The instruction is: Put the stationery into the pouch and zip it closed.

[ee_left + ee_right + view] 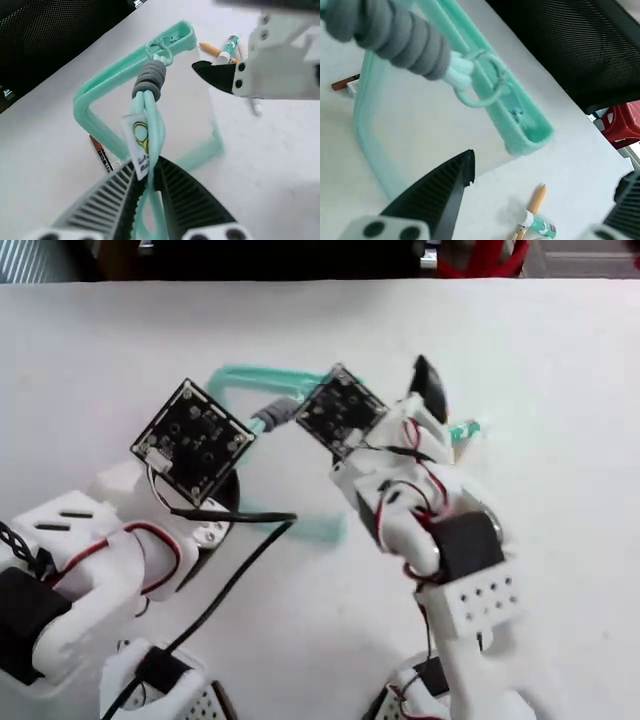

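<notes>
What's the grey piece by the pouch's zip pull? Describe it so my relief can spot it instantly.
Find the clear pouch with mint-green edging on the white table. From its zip pull a mint-green cord runs into the left gripper, which is shut on it. The sleeve around that cord is the one grey, ribbed piece among all the green.

- The mint cord, carrying a white tag and a grey ribbed bead, is clamped between the fingers of the left pincer.
- The cord is looped through the zip ring of the mint-edged clear pouch on the white tabletop.
- One black finger of the right pincer is seen over the pouch.
- A pencil and a green-capped tube are seen beyond the pouch, and a brown stick just beside it.
</notes>
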You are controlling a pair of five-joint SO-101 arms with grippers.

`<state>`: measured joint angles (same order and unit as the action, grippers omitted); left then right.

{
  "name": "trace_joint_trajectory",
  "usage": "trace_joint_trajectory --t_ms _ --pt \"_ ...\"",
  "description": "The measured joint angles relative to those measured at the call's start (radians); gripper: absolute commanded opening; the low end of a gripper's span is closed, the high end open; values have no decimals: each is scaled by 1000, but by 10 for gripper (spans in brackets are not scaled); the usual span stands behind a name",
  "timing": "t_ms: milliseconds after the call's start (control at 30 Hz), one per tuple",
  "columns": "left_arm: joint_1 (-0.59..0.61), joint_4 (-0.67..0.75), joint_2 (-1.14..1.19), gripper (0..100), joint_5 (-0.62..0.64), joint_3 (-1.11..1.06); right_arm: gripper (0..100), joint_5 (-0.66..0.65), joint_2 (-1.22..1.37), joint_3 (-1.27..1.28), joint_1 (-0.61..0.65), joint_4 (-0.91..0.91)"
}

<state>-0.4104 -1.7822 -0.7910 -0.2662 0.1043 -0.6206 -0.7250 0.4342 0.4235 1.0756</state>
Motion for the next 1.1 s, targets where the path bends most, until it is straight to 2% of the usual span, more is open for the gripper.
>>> trace_joint_trajectory --t_ms 133,267,467,667,833,967,1100 --pt "0 0 0 42 0 0 423 -15 78 0 0 -26" --pt "0 0 0 42 0 0 423 -63 83 -5 55 6" --pt "6 0 0 41 -5 0 423 -80 -55 -55 60 112" --pt "17 -3 0 41 -155 0 423 -83 -252 -26 37 189" --pt "129 -3 -52 41 -244 0 423 -83 -324 100 34 196" --pt "272 -3 -144 41 -325 0 423 -83 -361 175 40 184" --pt "405 -3 -196 42 -370 0 423 -57 -388 183 120 181"
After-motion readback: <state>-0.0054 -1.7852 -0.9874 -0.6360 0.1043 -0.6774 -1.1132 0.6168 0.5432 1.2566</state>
